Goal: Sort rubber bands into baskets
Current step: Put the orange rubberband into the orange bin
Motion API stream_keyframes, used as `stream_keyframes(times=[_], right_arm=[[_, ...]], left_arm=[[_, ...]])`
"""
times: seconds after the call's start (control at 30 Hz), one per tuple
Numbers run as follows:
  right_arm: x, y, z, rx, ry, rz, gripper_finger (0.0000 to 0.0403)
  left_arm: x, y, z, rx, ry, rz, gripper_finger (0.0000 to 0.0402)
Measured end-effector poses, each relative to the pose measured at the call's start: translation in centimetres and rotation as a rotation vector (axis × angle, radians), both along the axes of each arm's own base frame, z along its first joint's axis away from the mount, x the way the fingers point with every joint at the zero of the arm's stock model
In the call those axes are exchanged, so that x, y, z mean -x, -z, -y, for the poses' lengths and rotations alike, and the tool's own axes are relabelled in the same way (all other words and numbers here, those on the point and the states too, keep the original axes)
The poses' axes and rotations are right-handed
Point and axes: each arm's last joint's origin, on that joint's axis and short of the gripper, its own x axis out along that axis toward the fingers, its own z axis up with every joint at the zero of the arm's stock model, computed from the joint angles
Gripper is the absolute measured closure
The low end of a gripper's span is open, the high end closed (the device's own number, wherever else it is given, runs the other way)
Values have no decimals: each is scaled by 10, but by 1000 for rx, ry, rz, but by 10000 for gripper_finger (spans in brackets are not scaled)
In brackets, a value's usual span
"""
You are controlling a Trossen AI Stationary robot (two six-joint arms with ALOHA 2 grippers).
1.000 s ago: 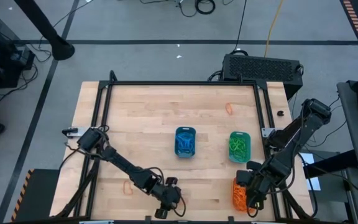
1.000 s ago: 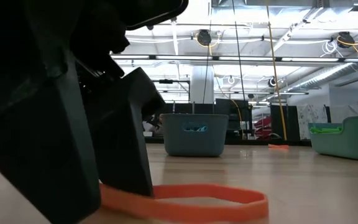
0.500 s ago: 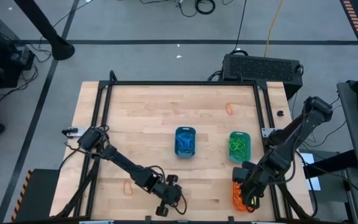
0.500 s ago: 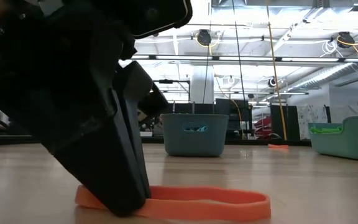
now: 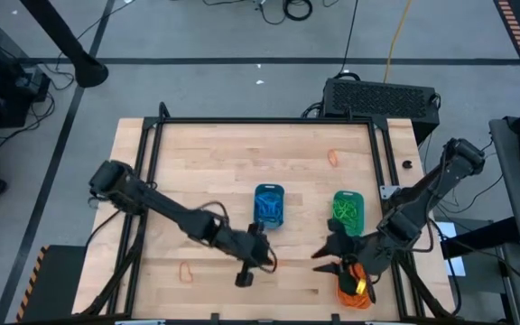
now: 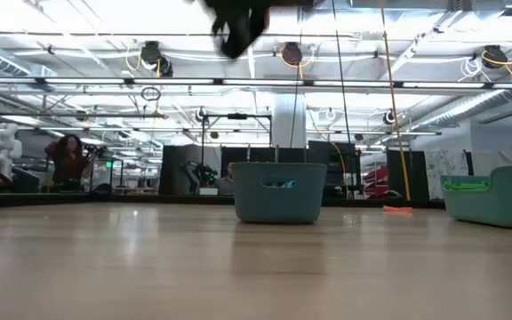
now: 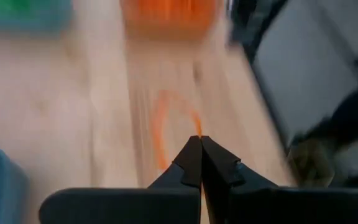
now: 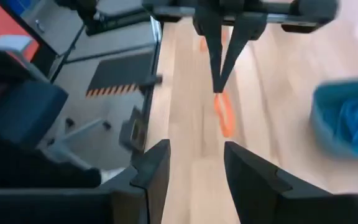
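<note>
Holding a thin orange rubber band (image 8: 224,116) pinched between its closed fingertips, the left gripper (image 5: 262,255) hangs above the near part of the table (image 5: 224,171), just in front of the blue basket (image 5: 269,206). In the right wrist view the loop dangles from those fingertips, clear of the wood; in the left wrist view it shows as an orange loop (image 7: 166,134) beyond the two dark fingers (image 7: 191,163), which are pressed together.

The blue basket stands near the table's middle and holds a tangle of blue bands. Beside it, toward the right arm, the teal-green basket (image 5: 348,212) holds green bands (image 5: 346,213). The orange basket (image 5: 352,291) sits at the near right corner with orange bands inside, partly hidden by the right arm.

The right gripper (image 5: 328,256) moves high over the table, between the held band and the orange basket, its fingers (image 8: 154,171) parted with nothing between them.

Two more orange bands lie loose on the wood: one (image 5: 186,270) near the front left, another (image 5: 334,157) toward the far right.
</note>
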Motion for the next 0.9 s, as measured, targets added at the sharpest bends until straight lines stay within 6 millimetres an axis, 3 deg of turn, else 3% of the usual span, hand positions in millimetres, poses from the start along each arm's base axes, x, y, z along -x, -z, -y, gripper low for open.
stream_keyframes(times=[0.13,0.27,0.5,0.9], right_arm=[[-16,-6,8,41,15,101,259],[-32,-6,15,80,29,167,259],[-48,-14,18,108,-27,304,259],[-55,-6,16,157,-105,296,259]], left_arm=[[-3,-39,-11,89,-29,181,400],[-5,-55,-13,160,-48,279,401],[-7,-59,-14,237,-83,293,401],[-8,-70,-13,276,-79,379,401]])
